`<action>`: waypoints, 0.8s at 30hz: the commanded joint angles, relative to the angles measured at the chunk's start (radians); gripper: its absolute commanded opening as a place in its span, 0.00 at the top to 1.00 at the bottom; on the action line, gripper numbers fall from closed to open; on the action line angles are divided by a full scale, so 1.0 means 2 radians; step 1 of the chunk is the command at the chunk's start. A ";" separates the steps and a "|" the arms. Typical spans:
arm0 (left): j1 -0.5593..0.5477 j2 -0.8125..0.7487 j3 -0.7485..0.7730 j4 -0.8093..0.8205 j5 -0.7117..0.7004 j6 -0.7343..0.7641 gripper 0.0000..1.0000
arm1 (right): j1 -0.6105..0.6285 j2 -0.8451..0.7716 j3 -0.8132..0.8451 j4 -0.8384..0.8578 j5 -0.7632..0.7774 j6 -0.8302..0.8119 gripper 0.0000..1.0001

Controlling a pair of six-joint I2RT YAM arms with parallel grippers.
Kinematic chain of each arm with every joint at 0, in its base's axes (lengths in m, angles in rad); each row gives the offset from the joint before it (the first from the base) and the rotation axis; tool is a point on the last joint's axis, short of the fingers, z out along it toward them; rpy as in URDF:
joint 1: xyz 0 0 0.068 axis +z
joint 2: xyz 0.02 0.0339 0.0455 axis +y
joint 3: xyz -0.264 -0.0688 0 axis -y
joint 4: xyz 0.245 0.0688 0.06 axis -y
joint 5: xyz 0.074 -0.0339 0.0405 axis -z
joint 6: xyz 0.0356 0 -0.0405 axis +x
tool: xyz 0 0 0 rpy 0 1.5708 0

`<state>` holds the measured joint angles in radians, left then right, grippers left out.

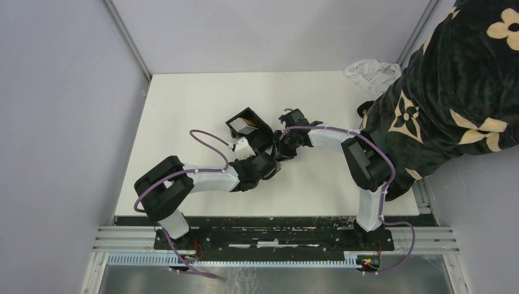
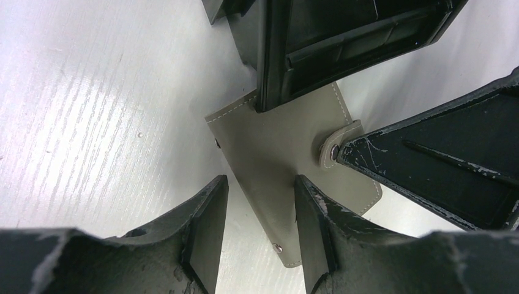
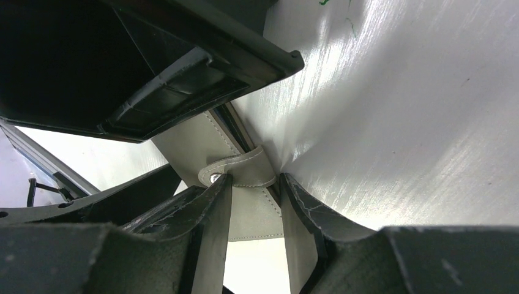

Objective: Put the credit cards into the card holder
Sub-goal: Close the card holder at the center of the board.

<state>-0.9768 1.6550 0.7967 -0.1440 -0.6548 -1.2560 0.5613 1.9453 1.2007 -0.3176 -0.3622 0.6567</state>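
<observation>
The card holder [image 2: 275, 147] is a grey-green stitched leather case with a snap strap [image 3: 245, 168], lying just in front of a black open-top box [image 1: 248, 125]. The credit cards [image 1: 245, 127] show as a tan and a whitish sliver inside that box. My left gripper [image 2: 260, 184] is open over the case's near corner, one finger on the table and the other over the leather. My right gripper [image 3: 257, 180] brackets the strap, with one fingertip at the snap and the other at the case's edge. In the top view both grippers [image 1: 276, 153] meet just right of the box.
The other gripper's black fingers crowd each wrist view from above and the side. A crumpled white cloth [image 1: 370, 70] lies at the table's back right corner. A person in a dark flowered garment [image 1: 465, 92] leans over the right edge. Grey walls stand left and behind.
</observation>
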 commanded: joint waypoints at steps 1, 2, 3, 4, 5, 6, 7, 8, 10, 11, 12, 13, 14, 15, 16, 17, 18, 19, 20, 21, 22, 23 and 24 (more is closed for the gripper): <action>0.003 -0.011 0.001 -0.029 0.012 0.024 0.45 | 0.002 0.013 0.009 -0.011 0.019 -0.014 0.59; 0.004 -0.011 0.001 -0.031 0.013 0.020 0.44 | 0.002 0.012 0.008 -0.011 0.019 -0.014 0.59; 0.005 -0.012 -0.001 -0.031 0.013 0.018 0.43 | 0.002 0.012 0.009 -0.010 0.018 -0.014 0.59; 0.006 -0.013 -0.003 -0.030 0.013 0.016 0.42 | 0.002 0.010 0.008 -0.008 0.016 -0.014 0.59; 0.007 -0.012 -0.004 -0.029 0.014 0.015 0.42 | 0.002 0.009 0.006 -0.004 0.014 -0.013 0.59; 0.010 -0.010 -0.005 -0.030 0.015 0.012 0.42 | 0.002 0.008 0.005 -0.001 0.013 -0.012 0.58; 0.010 -0.009 -0.006 -0.031 0.016 0.009 0.42 | 0.002 0.007 0.005 -0.001 0.012 -0.012 0.58; 0.012 -0.008 -0.007 -0.032 0.016 0.007 0.42 | 0.002 0.006 0.006 0.001 0.011 -0.012 0.57; 0.013 -0.005 -0.009 -0.032 0.017 0.004 0.43 | 0.002 0.005 0.006 0.003 0.007 -0.011 0.56; 0.014 -0.004 -0.011 -0.034 0.016 0.003 0.43 | 0.002 0.003 0.006 0.004 0.006 -0.011 0.55; 0.014 -0.003 -0.011 -0.038 0.015 0.000 0.44 | 0.002 0.003 0.006 0.006 0.006 -0.011 0.55; 0.014 -0.003 -0.012 -0.041 0.014 -0.004 0.45 | 0.002 0.002 0.006 0.008 0.004 -0.010 0.55; 0.015 -0.002 -0.014 -0.044 0.013 -0.005 0.46 | 0.002 0.001 0.005 0.010 0.002 -0.009 0.54; 0.015 -0.001 -0.016 -0.045 0.012 -0.007 0.47 | 0.002 0.002 0.006 0.012 0.001 -0.008 0.54; 0.015 0.000 -0.017 -0.047 0.012 -0.009 0.48 | 0.002 0.003 0.006 0.014 -0.001 -0.007 0.54; 0.015 0.001 -0.018 -0.050 0.012 -0.011 0.49 | 0.002 0.004 0.007 0.015 -0.002 -0.006 0.54; 0.015 0.001 -0.019 -0.052 0.011 -0.012 0.49 | 0.002 0.005 0.007 0.016 -0.004 -0.006 0.54; 0.016 0.002 -0.020 -0.054 0.011 -0.014 0.50 | 0.002 0.005 0.007 0.017 -0.004 -0.006 0.54; 0.015 0.002 -0.021 -0.055 0.010 -0.015 0.51 | 0.002 0.005 0.007 0.019 -0.005 -0.005 0.54; 0.015 0.003 -0.023 -0.057 0.010 -0.016 0.52 | 0.002 0.005 0.007 0.020 -0.006 -0.004 0.54; 0.015 0.003 -0.024 -0.057 0.010 -0.017 0.53 | 0.002 0.006 0.007 0.021 -0.007 -0.003 0.54; 0.016 0.004 -0.025 -0.057 0.010 -0.017 0.53 | 0.002 0.006 0.007 0.022 -0.009 -0.003 0.54; 0.016 0.005 -0.025 -0.057 0.010 -0.018 0.54 | 0.002 0.005 0.007 0.023 -0.010 -0.002 0.54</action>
<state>-0.9546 1.6470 0.7879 -0.1543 -0.6449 -1.2652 0.5613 1.9461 1.2022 -0.3004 -0.3840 0.6567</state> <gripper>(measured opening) 0.475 0.455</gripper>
